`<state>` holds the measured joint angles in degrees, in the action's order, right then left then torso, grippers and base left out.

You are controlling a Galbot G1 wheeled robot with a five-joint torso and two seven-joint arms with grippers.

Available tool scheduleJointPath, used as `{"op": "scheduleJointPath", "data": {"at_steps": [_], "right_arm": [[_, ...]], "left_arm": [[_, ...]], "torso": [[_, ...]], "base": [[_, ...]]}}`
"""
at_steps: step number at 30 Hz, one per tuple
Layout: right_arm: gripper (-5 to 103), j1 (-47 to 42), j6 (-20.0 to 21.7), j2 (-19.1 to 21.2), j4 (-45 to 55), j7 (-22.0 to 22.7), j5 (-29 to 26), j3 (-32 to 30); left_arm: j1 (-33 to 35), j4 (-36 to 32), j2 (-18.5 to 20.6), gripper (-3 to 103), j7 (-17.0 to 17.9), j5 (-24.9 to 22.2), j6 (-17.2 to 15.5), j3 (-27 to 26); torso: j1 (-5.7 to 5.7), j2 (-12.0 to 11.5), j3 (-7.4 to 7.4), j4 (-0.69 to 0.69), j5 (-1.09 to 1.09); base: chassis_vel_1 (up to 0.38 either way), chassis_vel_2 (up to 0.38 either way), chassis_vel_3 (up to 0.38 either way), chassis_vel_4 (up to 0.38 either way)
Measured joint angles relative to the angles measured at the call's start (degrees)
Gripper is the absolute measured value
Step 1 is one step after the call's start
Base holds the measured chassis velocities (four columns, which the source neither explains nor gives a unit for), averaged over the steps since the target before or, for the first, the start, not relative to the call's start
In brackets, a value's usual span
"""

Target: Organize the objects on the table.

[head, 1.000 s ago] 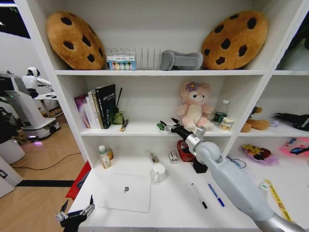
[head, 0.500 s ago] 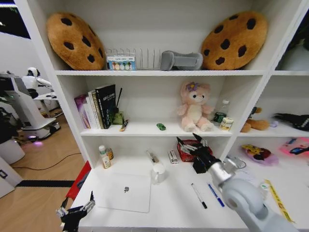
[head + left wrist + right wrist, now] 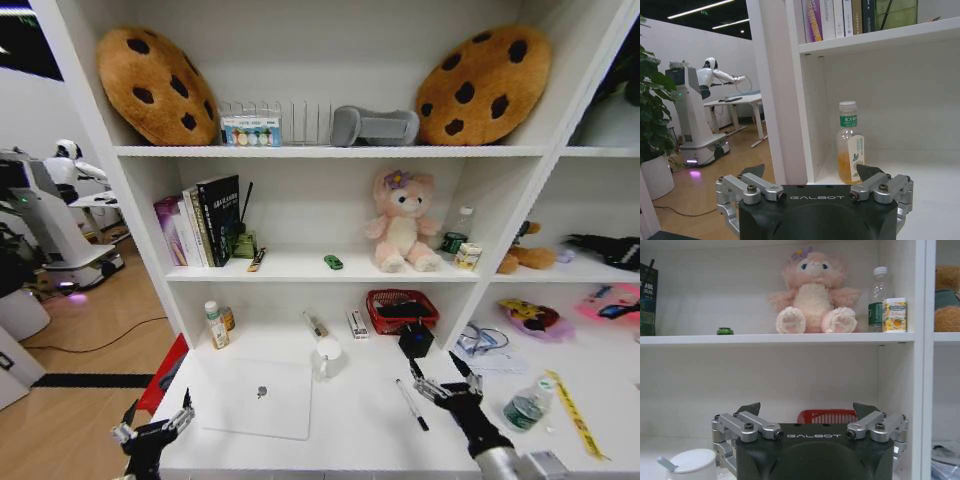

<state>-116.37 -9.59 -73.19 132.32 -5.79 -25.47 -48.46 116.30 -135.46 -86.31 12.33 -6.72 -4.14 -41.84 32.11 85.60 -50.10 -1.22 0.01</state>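
Left gripper (image 3: pixel 150 432): raised well above the surface's front-left corner, just off the edge, fingers spread apart and grasping nothing; in the left wrist view (image 3: pixel 812 182) its jaws stand wide with empty air between them.
Orange-drink bottle (image 3: pixel 215 325): upright at the back left of the surface, beside the shelf upright; the left wrist view (image 3: pixel 850 143) shows it ahead of the gripper, well apart from it.
Silver laptop (image 3: pixel 257 397): lid closed, flat on the left part of the surface (image 3: pixel 350 420), near the front edge.
White mug (image 3: pixel 328 357): upright just beside the laptop's far right corner.
Tiny green toy car (image 3: pixel 333 262): on the middle shelf board, left of the pink plush bear (image 3: pixel 404 220), apart from it; the right wrist view (image 3: pixel 725 331) shows it on that same board.
Red basket (image 3: pixel 402 309): at the back of the surface, under the middle shelf.
Black pen (image 3: pixel 412 405): lying on the surface, just left of the right gripper.
Right gripper (image 3: pixel 444 385): well above the front of the surface, right of centre, fingers released and empty; in the right wrist view (image 3: pixel 809 415) the jaws are apart and face the shelves.
Small clear green-labelled bottle (image 3: pixel 526 404): on the surface to the right of the right gripper, near it but not touching.
Yellow measuring strip (image 3: pixel 573 414): flat on the surface at the far right, running toward the front edge.
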Motion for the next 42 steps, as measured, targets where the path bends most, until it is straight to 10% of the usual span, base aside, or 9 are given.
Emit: {"op": "scheduleJointPath", "data": {"at_steps": [42], "right_arm": [[100, 2.5, -2.2, -2.1, 0.5, 2.1, 4.6, 3.6]], "left_arm": [[-0.4, -0.2, -0.3, 100, 0.8, -1.3, -0.5, -0.7]], "torso": [[-0.01, 0.0, 0.00, 0.00, 0.01]], "base": [[0.058, -0.048, -0.052, 0.048]]}}
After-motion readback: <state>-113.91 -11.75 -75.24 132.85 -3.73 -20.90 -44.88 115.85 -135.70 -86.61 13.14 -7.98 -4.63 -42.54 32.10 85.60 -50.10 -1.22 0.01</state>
